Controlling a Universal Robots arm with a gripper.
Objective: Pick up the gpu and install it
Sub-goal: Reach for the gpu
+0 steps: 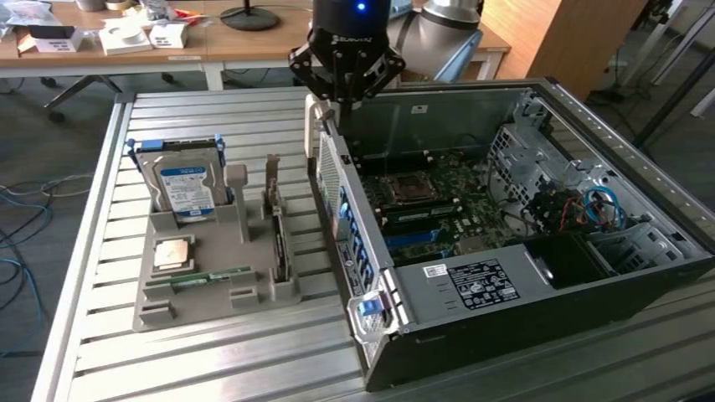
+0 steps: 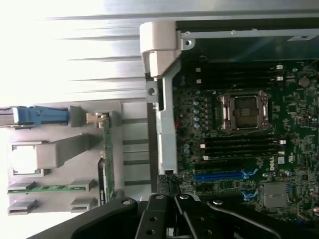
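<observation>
The gpu [image 1: 276, 228] is a thin dark card standing on edge in a slot of the grey holder tray [image 1: 156, 311], with its metal bracket pointing up. In the wrist view the gpu [image 2: 105, 159] shows edge-on beside the case wall. My gripper [image 1: 347, 102] hangs above the back edge of the open computer case [image 1: 503, 310], to the exterior view's right of the gpu and apart from it. Its fingers are shut with nothing between them. The wrist view has the gripper [image 2: 168, 191] over the motherboard's edge, close to the blue slot [image 2: 219, 176].
The tray also carries a silver hard drive [image 1: 184, 188] with a blue-white label, a square processor chip [image 1: 173, 251] and a slim green memory stick [image 1: 201, 276]. The case lies open on the slatted metal table [image 1: 223, 360], motherboard [image 1: 447, 193] exposed. A desk with clutter [image 1: 123, 38] stands behind.
</observation>
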